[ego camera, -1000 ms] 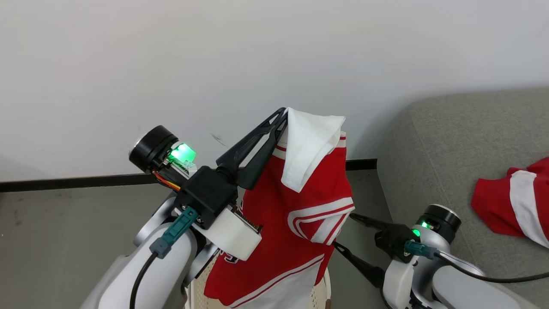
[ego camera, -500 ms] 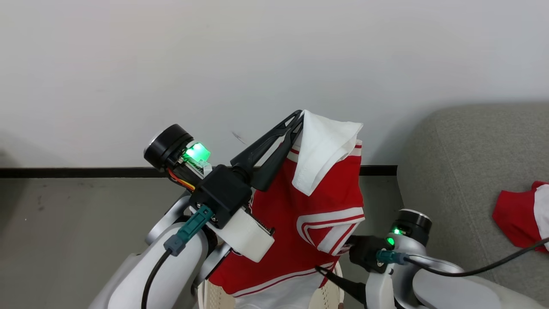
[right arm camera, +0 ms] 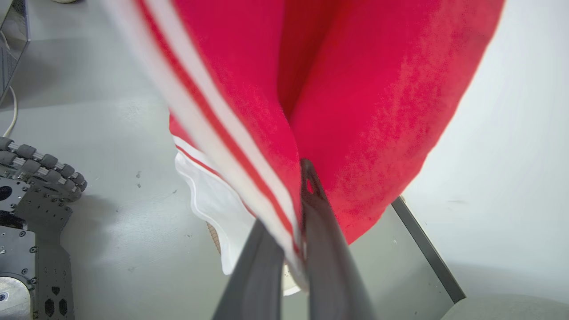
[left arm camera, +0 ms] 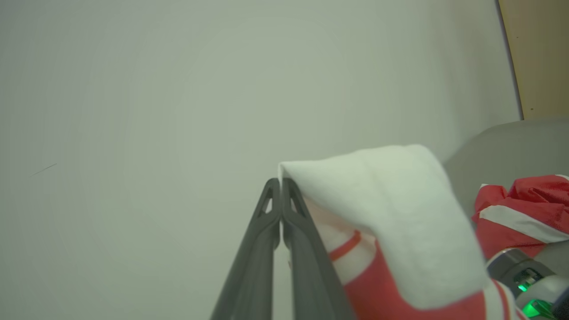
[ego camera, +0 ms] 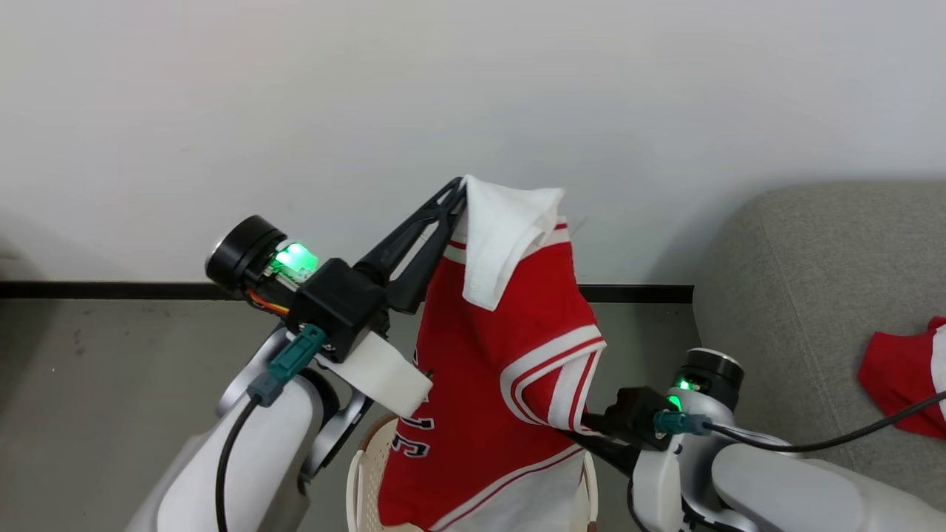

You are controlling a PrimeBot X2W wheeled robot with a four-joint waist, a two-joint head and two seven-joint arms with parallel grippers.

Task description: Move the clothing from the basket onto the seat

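I hold the red jersey [ego camera: 488, 347] up over the basket [ego camera: 363, 473], left gripper [ego camera: 458, 193] clamped on its white collar, right gripper [right arm camera: 302, 186] pinched shut on its striped sleeve

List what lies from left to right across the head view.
Left gripper, shut on the jersey's white top → hanging red jersey → right gripper, pinching its striped edge → grey sofa → second red garment lying on the sofa.

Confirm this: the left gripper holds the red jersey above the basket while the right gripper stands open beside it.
Wrong on the right gripper: it is shut on the red jersey at its striped edge, as the right wrist view shows.
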